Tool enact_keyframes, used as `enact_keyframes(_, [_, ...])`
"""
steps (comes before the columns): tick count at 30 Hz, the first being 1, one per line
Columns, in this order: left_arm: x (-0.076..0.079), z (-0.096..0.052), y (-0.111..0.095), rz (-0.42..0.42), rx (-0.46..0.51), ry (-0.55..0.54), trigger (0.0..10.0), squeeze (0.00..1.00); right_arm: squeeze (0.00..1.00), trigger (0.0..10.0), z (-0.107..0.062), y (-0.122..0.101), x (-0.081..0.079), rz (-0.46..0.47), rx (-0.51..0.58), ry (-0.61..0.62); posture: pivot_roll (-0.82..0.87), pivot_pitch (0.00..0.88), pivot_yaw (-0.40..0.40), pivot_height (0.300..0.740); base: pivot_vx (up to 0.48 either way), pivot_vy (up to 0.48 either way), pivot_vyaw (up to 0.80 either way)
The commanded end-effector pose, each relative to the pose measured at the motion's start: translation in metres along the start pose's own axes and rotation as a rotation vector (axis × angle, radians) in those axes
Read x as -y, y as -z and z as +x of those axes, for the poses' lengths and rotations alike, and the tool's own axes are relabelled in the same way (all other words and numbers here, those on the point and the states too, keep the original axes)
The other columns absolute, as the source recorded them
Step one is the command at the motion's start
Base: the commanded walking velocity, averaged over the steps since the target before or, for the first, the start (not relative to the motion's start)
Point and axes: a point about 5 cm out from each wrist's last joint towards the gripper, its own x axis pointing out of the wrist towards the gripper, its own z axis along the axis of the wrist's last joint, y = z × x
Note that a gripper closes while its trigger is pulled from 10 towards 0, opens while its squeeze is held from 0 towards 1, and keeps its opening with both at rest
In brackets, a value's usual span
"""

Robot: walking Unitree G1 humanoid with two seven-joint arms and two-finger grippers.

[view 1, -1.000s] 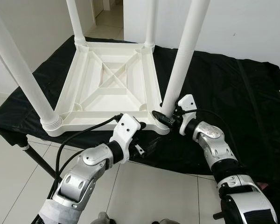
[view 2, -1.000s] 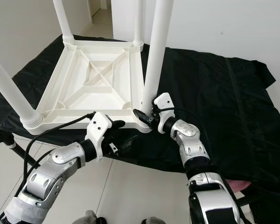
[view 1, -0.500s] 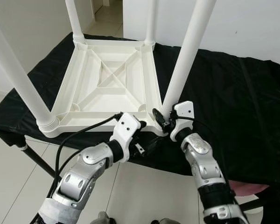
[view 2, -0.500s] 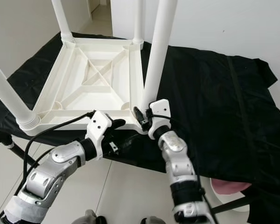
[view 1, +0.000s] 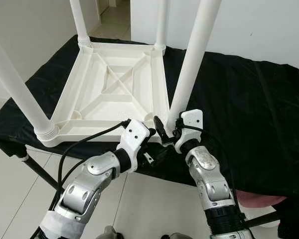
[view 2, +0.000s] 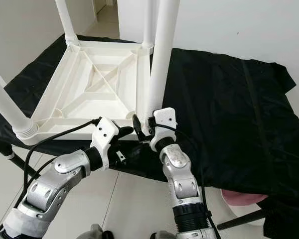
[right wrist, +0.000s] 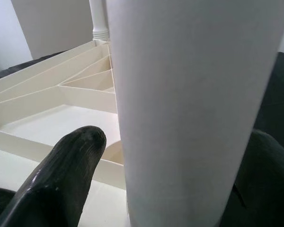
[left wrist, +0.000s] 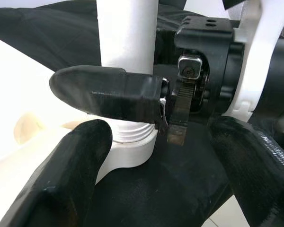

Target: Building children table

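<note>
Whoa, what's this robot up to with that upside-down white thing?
It is putting together a small white plastic table, which lies upside down on a black cloth-covered stand with its round legs pointing up. The right gripper has its two black fingers around the base of the near white leg, one on each side. The left gripper sits just below that same corner, fingers apart. All four legs stand in their corner sockets.
</note>
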Motion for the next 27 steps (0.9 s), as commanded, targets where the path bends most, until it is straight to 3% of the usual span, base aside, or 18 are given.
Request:
enact_keyframes(1, [0.002,-0.002,-0.002,0.002,-0.001,0.019,10.0,0.00,0.87,10.0,0.000,-0.002,0.002,-0.004,-0.010,-0.026,-0.06,0.068,-0.003,0.740,0.000,0.000,0.00])
enact_keyframes(2, [0.002,-0.003,-0.002,0.002,-0.001,0.014,10.0,0.00,0.00,10.0,0.000,-0.001,0.004,-0.010,-0.015,-0.053,-0.06,0.069,-0.007,0.740,0.000,0.000,0.00])
enact_keyframes(6, [0.002,-0.004,-0.002,0.002,0.000,0.007,10.0,0.00,0.00,10.0,0.000,0.001,0.012,-0.047,-0.041,-0.106,-0.05,0.070,-0.010,0.740,0.000,0.000,0.00])
enact_keyframes(9, [0.001,-0.005,-0.001,-0.003,0.000,-0.006,10.0,0.00,0.00,10.0,0.000,0.007,0.030,-0.116,-0.080,-0.282,-0.05,0.070,-0.005,0.740,0.000,0.000,0.00])
enact_keyframes(14, [0.002,-0.005,0.002,-0.007,-0.010,0.003,10.0,0.00,0.00,10.0,0.003,0.008,0.042,-0.162,-0.114,-0.425,-0.06,0.067,0.000,0.740,0.000,0.000,0.00])
enact_keyframes(20, [0.004,-0.009,0.004,-0.006,-0.027,0.020,10.0,0.00,0.00,10.0,0.012,0.006,0.048,-0.161,-0.131,-0.488,-0.05,0.062,0.006,0.740,0.000,0.000,0.00])
enact_keyframes(25, [0.005,-0.016,0.005,-0.004,-0.049,0.032,10.0,0.00,0.00,10.0,0.025,0.008,0.055,-0.225,-0.160,-0.530,-0.03,0.057,0.004,0.740,0.000,0.000,0.00])
enact_keyframes(26, [0.005,-0.016,0.005,-0.004,-0.049,0.031,10.0,0.00,0.00,8.7,0.026,0.008,0.056,-0.232,-0.162,-0.538,-0.03,0.057,0.004,0.740,0.000,0.000,0.00])
enact_keyframes(27, [0.005,-0.016,0.005,-0.004,-0.049,0.031,10.0,0.00,0.00,8.7,0.026,0.008,0.056,-0.232,-0.162,-0.538,-0.03,0.057,0.004,0.740,0.000,0.000,0.00])
